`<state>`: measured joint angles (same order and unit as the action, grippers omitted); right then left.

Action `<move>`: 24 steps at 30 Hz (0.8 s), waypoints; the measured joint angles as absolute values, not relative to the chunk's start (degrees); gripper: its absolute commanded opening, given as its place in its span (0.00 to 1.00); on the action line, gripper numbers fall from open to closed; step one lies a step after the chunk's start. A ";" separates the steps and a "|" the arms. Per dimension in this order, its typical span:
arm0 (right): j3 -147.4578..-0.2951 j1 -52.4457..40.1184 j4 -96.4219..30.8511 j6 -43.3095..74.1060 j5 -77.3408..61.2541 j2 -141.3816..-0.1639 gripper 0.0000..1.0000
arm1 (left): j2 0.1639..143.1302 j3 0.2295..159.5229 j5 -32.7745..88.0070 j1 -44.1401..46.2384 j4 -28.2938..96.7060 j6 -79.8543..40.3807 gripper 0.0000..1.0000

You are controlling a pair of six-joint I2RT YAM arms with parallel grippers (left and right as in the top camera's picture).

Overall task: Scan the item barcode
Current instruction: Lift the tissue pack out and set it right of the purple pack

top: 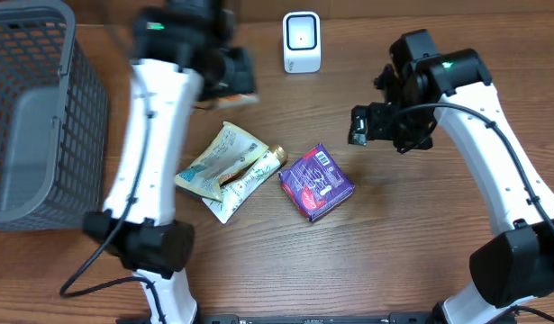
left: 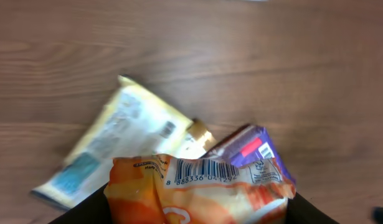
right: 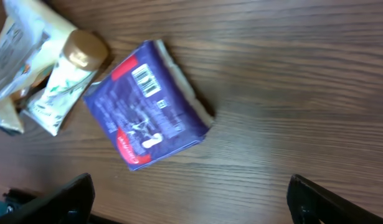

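Up near the white scanner (top: 302, 42), the left gripper (top: 231, 76) grips an orange snack packet (left: 197, 186), jaws partly closed on it, barcode (left: 200, 169) facing the wrist camera. Right gripper (top: 365, 124) hangs wide open and empty near the purple box (top: 316, 183). Yellow pouch (top: 212, 160) and gold-capped tube (top: 257, 171) lie touching on the wooden table (top: 421, 234). Grey basket (top: 33, 117) at left.

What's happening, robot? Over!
Left gripper partly closed on orange packet, barcode showing. Right gripper open, near purple packet. Nothing blocking white scanner. Over.
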<state>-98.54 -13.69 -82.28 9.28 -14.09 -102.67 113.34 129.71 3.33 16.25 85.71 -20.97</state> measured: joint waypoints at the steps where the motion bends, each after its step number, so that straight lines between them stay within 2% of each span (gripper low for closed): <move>1: -98.56 -12.64 -82.48 9.17 -14.09 -102.67 0.98 | 113.34 126.93 3.03 17.78 83.83 -21.02 0.58; 8: -100.73 -1.83 -82.41 8.97 -13.58 -102.15 0.97 | 113.40 109.12 2.17 27.42 70.54 -23.35 0.59; 15: -102.76 8.23 -80.58 8.99 -14.37 -96.31 0.98 | 113.45 99.39 1.87 38.96 58.13 -24.32 0.63; 19: -103.18 10.07 -80.60 8.99 -15.22 -94.30 0.99 | 113.45 96.75 1.80 45.12 52.93 -22.06 0.73; 22: -103.18 10.76 -80.66 8.99 -15.73 -94.19 0.99 | 113.45 93.76 0.32 49.43 48.95 -17.39 0.76; 24: -103.18 10.90 -80.79 8.97 -16.01 -94.19 0.99 | 113.45 91.83 -1.43 51.13 46.85 -13.74 0.89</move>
